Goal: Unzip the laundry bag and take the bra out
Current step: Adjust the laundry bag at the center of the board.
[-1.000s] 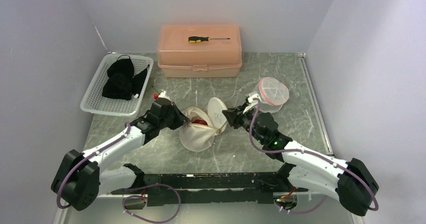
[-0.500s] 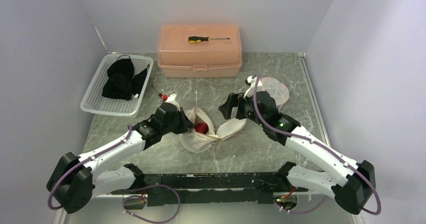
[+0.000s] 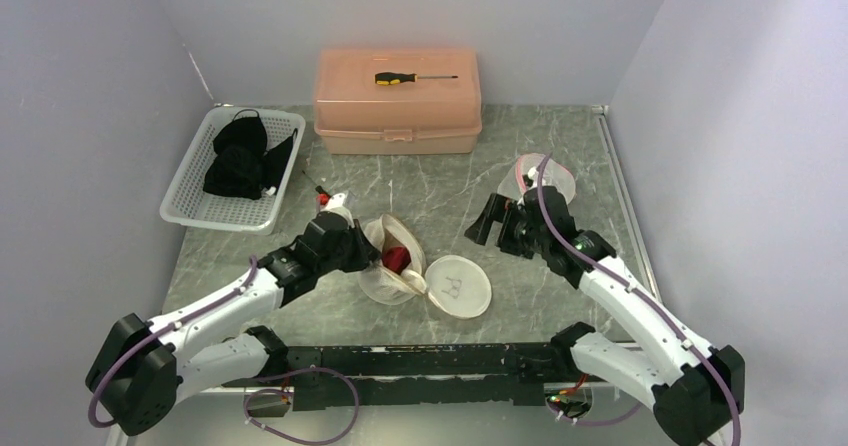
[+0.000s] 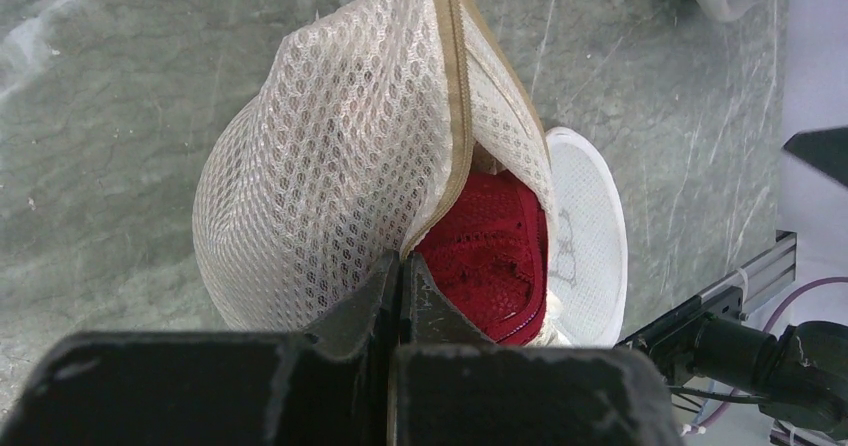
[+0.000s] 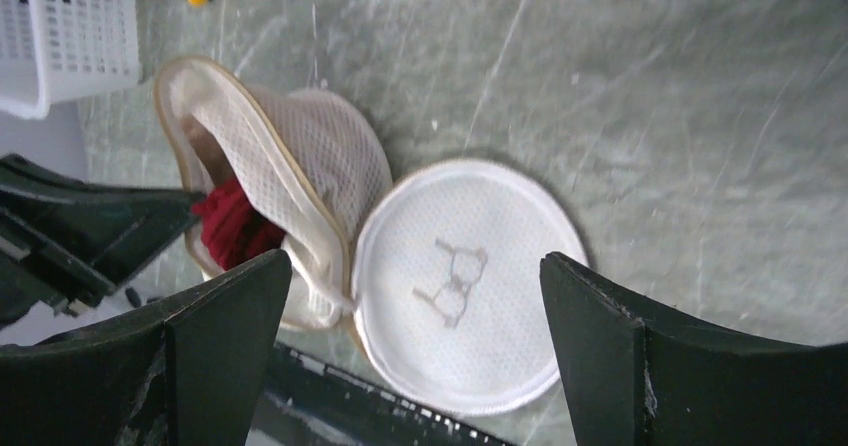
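The cream mesh laundry bag [image 3: 385, 281] lies at the table's middle with its zipper undone and its mouth gaping. Its round white lid flap [image 3: 458, 286] lies flat on the table to the right. The red bra [image 3: 398, 258] sits inside the opening, clearly seen as red lace in the left wrist view [image 4: 490, 246]. My left gripper [image 4: 403, 266] is shut on the bag's tan zipper edge [image 4: 455, 116] at the left side of the mouth. My right gripper [image 5: 412, 266] hangs open above the flap [image 5: 470, 276], holding nothing, to the right of the bag [image 5: 320, 156].
A pink toolbox [image 3: 398, 101] with a screwdriver [image 3: 415, 77] on it stands at the back. A white basket [image 3: 180, 196] with black clothes is back left. A second mesh bag with pink trim [image 3: 550, 176] lies behind the right gripper [image 3: 490, 221].
The right gripper opened and let go of the lid flap, then pulled back to the right. The flap dropped flat onto the table. The left gripper kept its hold on the bag's edge.
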Controlling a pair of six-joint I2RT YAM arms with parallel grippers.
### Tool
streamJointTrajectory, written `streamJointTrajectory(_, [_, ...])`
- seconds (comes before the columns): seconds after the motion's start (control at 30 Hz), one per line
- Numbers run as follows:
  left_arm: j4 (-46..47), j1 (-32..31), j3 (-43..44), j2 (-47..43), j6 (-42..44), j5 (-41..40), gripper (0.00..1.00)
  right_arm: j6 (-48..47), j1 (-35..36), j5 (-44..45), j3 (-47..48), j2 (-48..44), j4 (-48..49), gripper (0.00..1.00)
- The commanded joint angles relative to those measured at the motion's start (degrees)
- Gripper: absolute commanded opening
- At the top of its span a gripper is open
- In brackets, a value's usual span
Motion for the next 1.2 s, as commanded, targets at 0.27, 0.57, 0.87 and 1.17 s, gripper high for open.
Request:
streamJointTrajectory(0.27, [-10.46,-0.22,2.07,-6.98,-1.0,-2.23,0.17,8.62,0.9,-7.62,-15.79,-1.51,13.76,0.96])
streamJointTrajectory(0.57, [-23.58,-0.22,6.26,-12.45,-2.17,-7.83,0.14,2.47,11.46,-3.1,-11.65,7.61,23.71,0.91])
streamJointTrajectory(0.87, [-28.51,-0.19,8.04,-12.86,-2.75,-12.26,0.14,-1.74,13.39,-9.7,-8.22,18.81,38.52,0.76])
streamJointTrajectory(1.17, [-27.36,-0.09,7.72,-12.52,-2.78,-11.62,0.13,-3.04,15.34,-14.15,-4.9,25.35,40.88,0.62])
